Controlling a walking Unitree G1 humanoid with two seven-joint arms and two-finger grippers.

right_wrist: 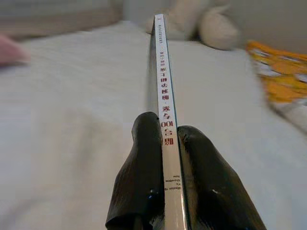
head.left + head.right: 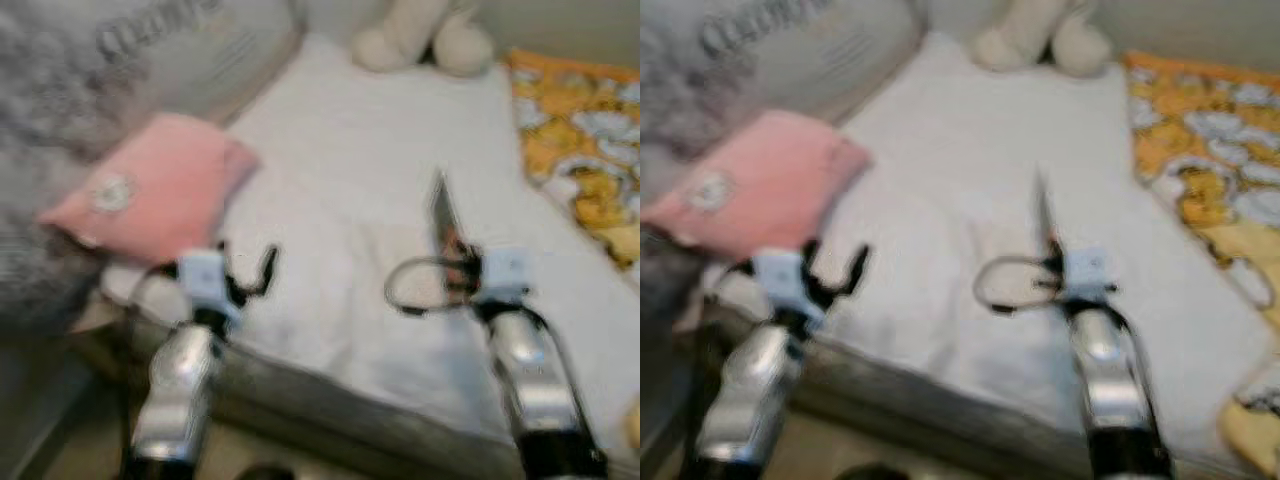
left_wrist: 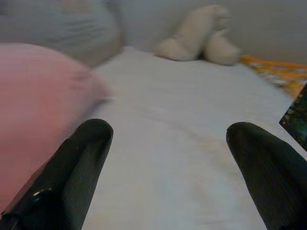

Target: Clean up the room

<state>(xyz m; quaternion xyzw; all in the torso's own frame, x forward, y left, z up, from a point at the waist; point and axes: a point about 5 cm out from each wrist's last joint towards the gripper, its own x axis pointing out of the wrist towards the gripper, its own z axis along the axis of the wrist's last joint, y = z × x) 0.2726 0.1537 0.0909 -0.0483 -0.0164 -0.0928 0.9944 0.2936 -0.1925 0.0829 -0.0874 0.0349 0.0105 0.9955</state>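
Right end effector [image 1: 169,143] clamps a thin book [image 1: 163,86] edge-on, long axis pointing away over the bed [image 2: 340,160]. Left end effector [image 3: 168,158] hovers spread beside the pink pillow [image 2: 150,190], holding nothing.

The thin book [image 1: 165,96] clamped edge-on in the right tool [image 1: 170,132] carries print along its white spine: a red "100" stands among red characters too blurred to read, and smaller dark print nearer the fingers [image 1: 144,163] cannot be made out. On the grey pillow [image 2: 200,50] at the head of the bed there is dark lettering, but blur leaves it unreadable.
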